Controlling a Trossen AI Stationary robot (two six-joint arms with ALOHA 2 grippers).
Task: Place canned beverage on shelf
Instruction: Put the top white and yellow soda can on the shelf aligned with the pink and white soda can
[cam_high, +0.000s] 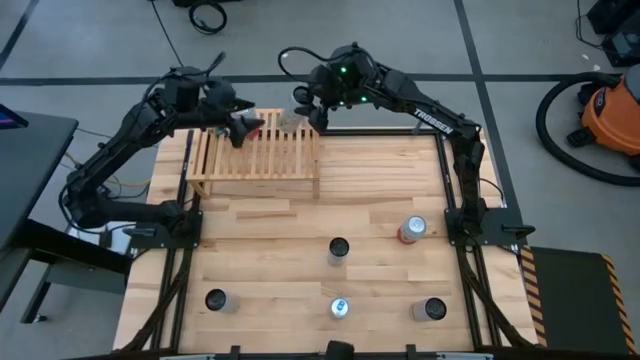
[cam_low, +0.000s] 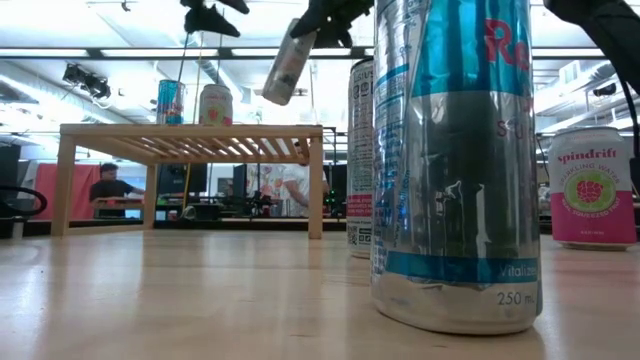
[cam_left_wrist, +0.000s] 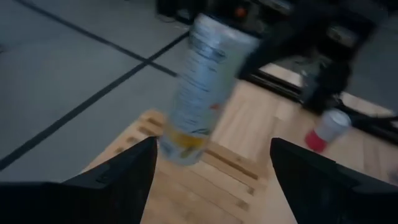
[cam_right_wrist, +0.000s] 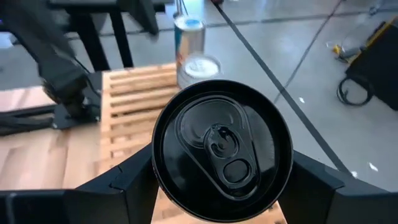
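Jaws of right gripper (cam_right_wrist: 221, 180) clamped on tilted can (cam_low: 288, 60) above shelf (cam_high: 255, 165) far corner, left gripper (cam_left_wrist: 208, 168) spread empty alongside; level upright, lower onto slats clear of standing cans

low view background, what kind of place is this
Most likely a robotics lab or workshop: ceiling strip lights over an open room, a person seated at a far bench, and an orange shop vacuum on the taped concrete floor beside the wooden table.

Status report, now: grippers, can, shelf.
Right gripper shut on tilted can above the shelf far right corner. Left gripper open, empty, over shelf. Two cans already on shelf, clear of the drop spot.
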